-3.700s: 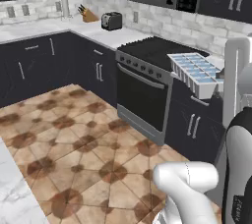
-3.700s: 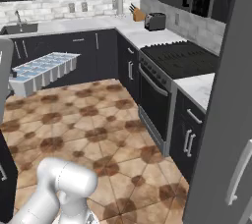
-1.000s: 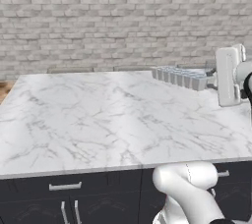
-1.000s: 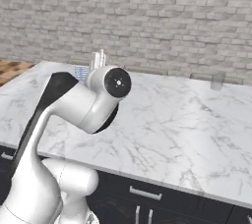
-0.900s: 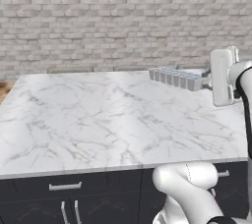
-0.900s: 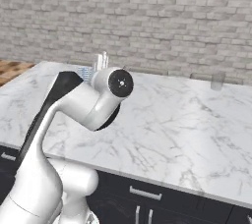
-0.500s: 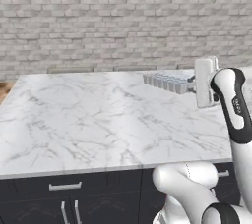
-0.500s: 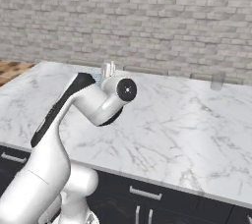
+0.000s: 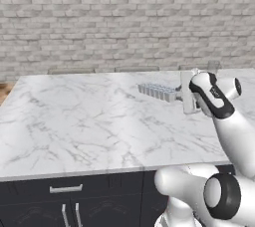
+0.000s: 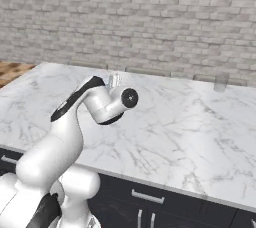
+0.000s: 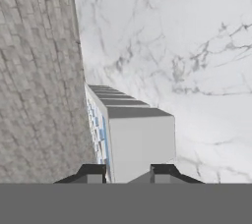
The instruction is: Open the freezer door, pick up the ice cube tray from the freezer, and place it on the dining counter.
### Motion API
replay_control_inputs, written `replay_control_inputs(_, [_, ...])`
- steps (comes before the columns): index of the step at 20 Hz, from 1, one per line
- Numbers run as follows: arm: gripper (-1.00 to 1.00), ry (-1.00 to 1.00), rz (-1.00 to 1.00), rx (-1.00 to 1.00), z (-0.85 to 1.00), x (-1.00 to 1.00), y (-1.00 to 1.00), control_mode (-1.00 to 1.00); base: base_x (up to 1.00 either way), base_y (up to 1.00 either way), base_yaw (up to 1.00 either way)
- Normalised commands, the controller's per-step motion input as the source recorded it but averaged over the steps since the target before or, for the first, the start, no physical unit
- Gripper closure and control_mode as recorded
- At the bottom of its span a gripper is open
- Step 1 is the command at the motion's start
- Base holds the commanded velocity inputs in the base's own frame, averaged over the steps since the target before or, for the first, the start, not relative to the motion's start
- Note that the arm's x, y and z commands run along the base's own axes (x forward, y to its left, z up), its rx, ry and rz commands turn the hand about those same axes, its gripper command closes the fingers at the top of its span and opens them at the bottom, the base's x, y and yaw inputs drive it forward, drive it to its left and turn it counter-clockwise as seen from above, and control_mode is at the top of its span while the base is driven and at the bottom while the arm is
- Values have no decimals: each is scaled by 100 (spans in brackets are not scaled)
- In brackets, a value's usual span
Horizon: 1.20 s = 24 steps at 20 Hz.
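The ice cube tray [image 9: 158,91] is a pale-grey strip of cells that juts out to the left of my hand, level and a little above the dining counter [image 9: 89,121]. My gripper [image 9: 179,94] is shut on the tray's right end. In the hand view the tray [image 11: 133,129] runs away from the fingertips [image 11: 93,171], turned on its edge, with its light-blue cells facing the brick wall and white marble [image 11: 187,46] beyond it. In the right base view my bent arm covers most of the hand over the marble slab [image 10: 190,122].
A grey brick wall [image 9: 124,22] rises behind the counter. Dark cabinet fronts with silver handles [image 9: 65,188] sit under its near edge. A small clear glass-like object [image 10: 220,83] stands at the far right edge. Brown tiled floor [image 10: 12,69] shows at the far left.
Over the last second the hand has carried the tray leftward and further in over the marble, with the grip unchanged. Before that the base turned from the kitchen floor to this counter.
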Motion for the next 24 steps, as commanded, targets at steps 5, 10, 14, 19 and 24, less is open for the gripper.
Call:
replay_control_inputs(5, [100, 11, 0, -1, -64, 52, 0, -100, 0, 0, 0])
replay_control_inputs(10, [100, 8, 1, -1, -69, 43, 0, -100, 0, 0, 0])
replay_control_inputs(14, [100, 1, 0, -1, -90, 39, 3, -100, 0, 0, 0])
replay_control_inputs(19, [100, 0, 0, 0, -81, 25, 1, -100, 0, 0, 0])
replay_control_inputs(24, [100, 4, 0, 0, -26, 7, 8, -100, 0, 0, 0])
